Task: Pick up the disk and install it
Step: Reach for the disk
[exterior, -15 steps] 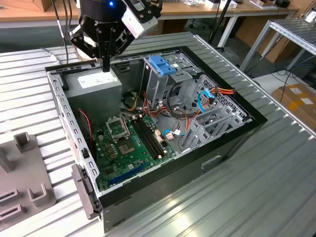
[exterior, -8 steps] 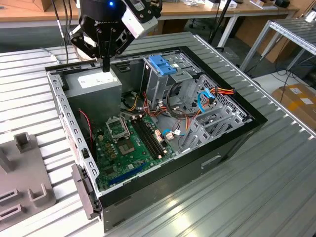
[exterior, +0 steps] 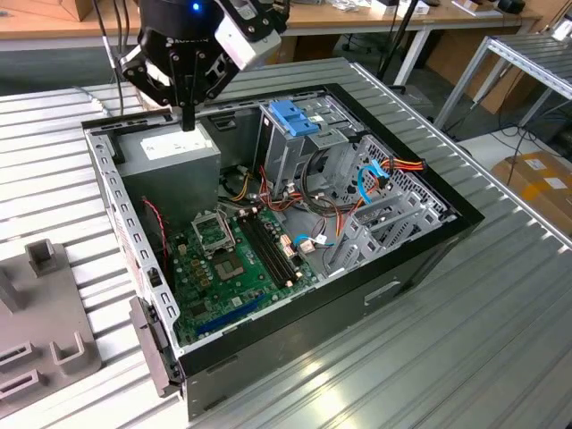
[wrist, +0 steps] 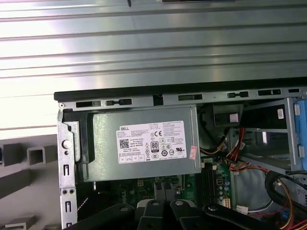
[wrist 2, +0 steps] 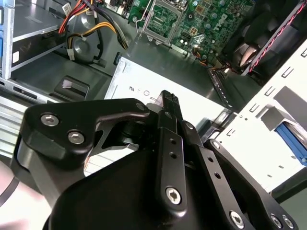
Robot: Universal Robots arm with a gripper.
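My gripper (exterior: 188, 121) hangs over the back corner of the open computer case (exterior: 420, 268), just above the grey power supply (exterior: 170, 152). Its dark fingers (wrist 2: 168, 108) are pressed together, shut, with nothing between them. The power supply's label (wrist: 151, 142) faces up right below the gripper (wrist: 163, 210). In the second wrist view, a bright blue ribbed piece (wrist 2: 293, 141) shows past the case's perforated side wall (wrist 2: 268, 143); I cannot tell whether it is the disk. The drive cage (exterior: 308, 147) stands at the far side of the case.
A fixed blue bracket (exterior: 293, 116) tops the drive cage. The green motherboard (exterior: 237, 259) lies on the case floor, with red, yellow and thin blue cables (exterior: 371, 179) around the cage. A grey slotted fixture (exterior: 40, 322) sits on the ribbed metal table (exterior: 447, 357) at the exterior view's left.
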